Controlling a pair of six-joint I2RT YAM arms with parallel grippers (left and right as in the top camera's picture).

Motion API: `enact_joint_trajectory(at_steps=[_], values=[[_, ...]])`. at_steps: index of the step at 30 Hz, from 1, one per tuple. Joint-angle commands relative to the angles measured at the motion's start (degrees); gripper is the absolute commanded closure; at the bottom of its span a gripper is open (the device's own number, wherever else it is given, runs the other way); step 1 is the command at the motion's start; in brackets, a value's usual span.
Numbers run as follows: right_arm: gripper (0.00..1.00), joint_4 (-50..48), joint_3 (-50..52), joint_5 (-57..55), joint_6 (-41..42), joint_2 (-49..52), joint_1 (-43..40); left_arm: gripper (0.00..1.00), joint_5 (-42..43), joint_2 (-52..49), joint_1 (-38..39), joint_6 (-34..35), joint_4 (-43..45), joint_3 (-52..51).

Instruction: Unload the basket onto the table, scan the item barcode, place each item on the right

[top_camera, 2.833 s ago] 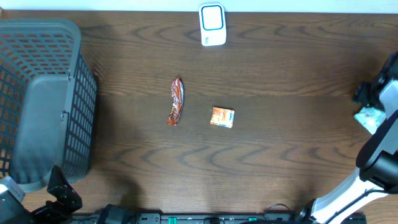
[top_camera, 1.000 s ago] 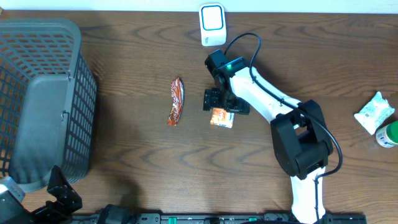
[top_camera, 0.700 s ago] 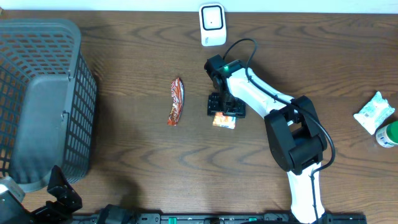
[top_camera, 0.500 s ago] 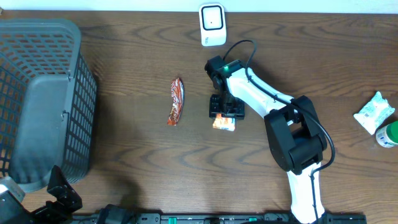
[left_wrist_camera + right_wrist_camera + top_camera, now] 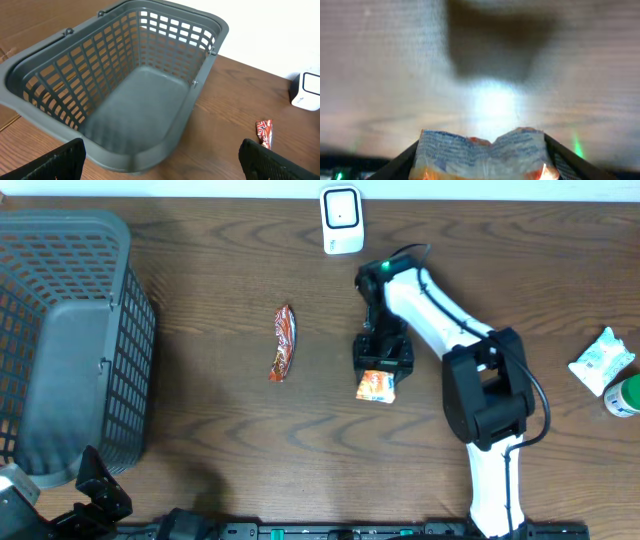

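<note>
The item, a small orange packet (image 5: pixel 375 386), sits between the fingertips of my right gripper (image 5: pixel 378 372) at the table's middle. In the right wrist view the packet (image 5: pixel 480 150) buckles between the two dark fingers (image 5: pixel 402 161), with blue print on the side facing the camera. The gripper is opening around it. The white scanner (image 5: pixel 342 220) stands at the far edge, well beyond the packet. My left gripper (image 5: pixel 162 169) hangs open and empty at the front left, facing the basket.
A grey mesh basket (image 5: pixel 60 340) fills the left side. A red-brown snack wrapper (image 5: pixel 284 342) lies left of the packet. At the right edge lie a white pouch (image 5: pixel 603 360) and a green-capped bottle (image 5: pixel 625 395).
My right arm came in from the right, came down on the orange packet and shut on it. The packet has shifted a little toward the front right. The left arm is still.
</note>
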State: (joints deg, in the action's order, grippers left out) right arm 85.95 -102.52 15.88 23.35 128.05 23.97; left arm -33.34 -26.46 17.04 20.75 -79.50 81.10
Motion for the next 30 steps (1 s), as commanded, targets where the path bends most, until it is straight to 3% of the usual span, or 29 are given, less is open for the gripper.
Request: enact_joint_trajectory(at_steps=[1, 10, 11, 13, 17, 27, 30], values=[[0.35, 3.89, -2.62, 4.26, -5.2, 0.5, -1.4, 0.02, -0.33, -0.04, -0.04, -0.5, 0.0, 0.33], [0.33, 8.7, -2.64, 10.25, -10.4, 0.5, -1.75, 0.02, -0.33, -0.04, -0.04, -0.5, 0.0, 0.33], [0.29, 7.91, -2.64, 8.72, -10.32, 0.5, -1.73, 0.02, -0.33, -0.04, -0.04, -0.5, 0.0, 0.33], [0.13, 5.11, -2.64, 3.15, -8.28, 0.52, -1.6, 0.02, -0.33, -0.04, -0.04, -0.5, 0.0, 0.33], [0.01, -0.5, -2.64, -5.57, -1.75, 0.52, -0.92, 0.02, -0.33, -0.04, -0.04, -0.5, 0.0, 0.33], [0.01, -6.29, -2.32, -8.7, 0.17, 0.55, 2.91, 0.02, -0.33, -0.04, -0.04, -0.5, 0.0, 0.33], [0.12, -6.34, -2.32, -12.85, 0.42, 0.52, 4.52, 0.02, -0.33, -0.04, -0.04, -0.5, 0.0, 0.33]])
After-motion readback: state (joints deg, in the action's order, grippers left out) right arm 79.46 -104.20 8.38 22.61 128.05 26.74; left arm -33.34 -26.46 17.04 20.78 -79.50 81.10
